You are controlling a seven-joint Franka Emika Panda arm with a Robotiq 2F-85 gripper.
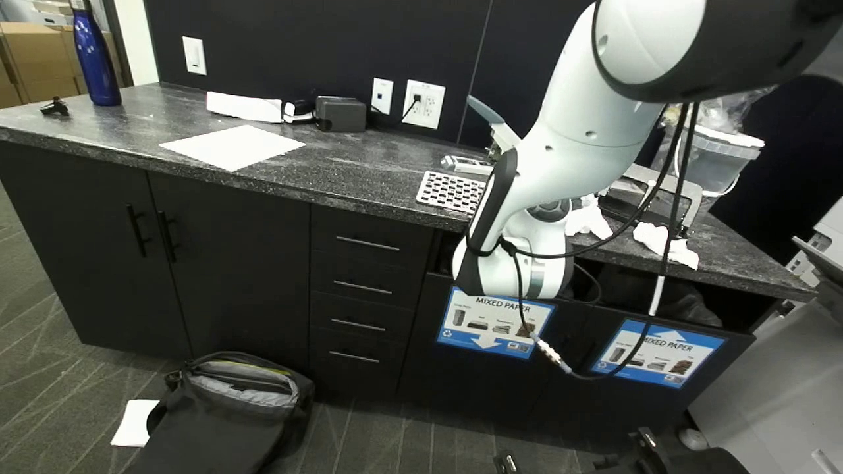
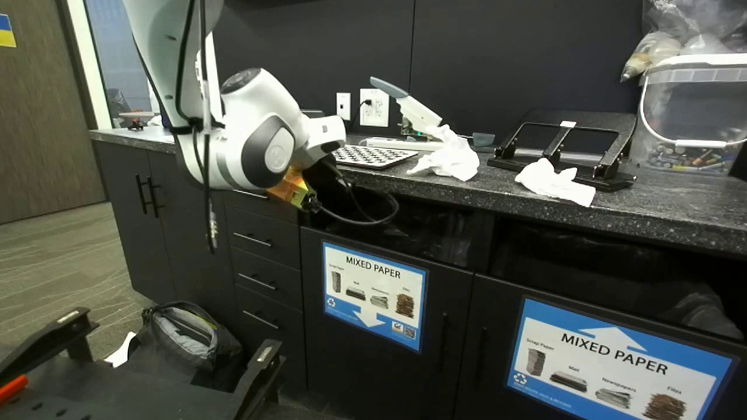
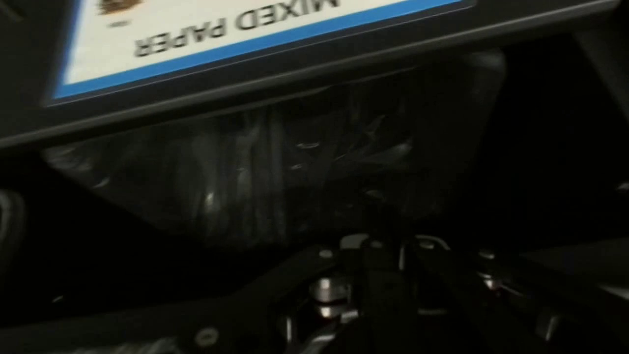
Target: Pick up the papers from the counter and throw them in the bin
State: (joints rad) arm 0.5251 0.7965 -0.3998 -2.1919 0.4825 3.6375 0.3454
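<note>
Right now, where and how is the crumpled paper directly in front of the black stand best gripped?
Likely by the bulging left end of the paper wad, seen in an exterior view, from above and the front. That end stands up in folds to pinch, while the other tapers low toward the edge of the counter. The black stand behind may crowd a rear approach.

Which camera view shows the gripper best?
The wrist view: though dim, it looks along the gripper from close by, jaws shut. In both exterior views it can hardly be made out, lost behind the arm or in the dark beneath the counter.
</note>
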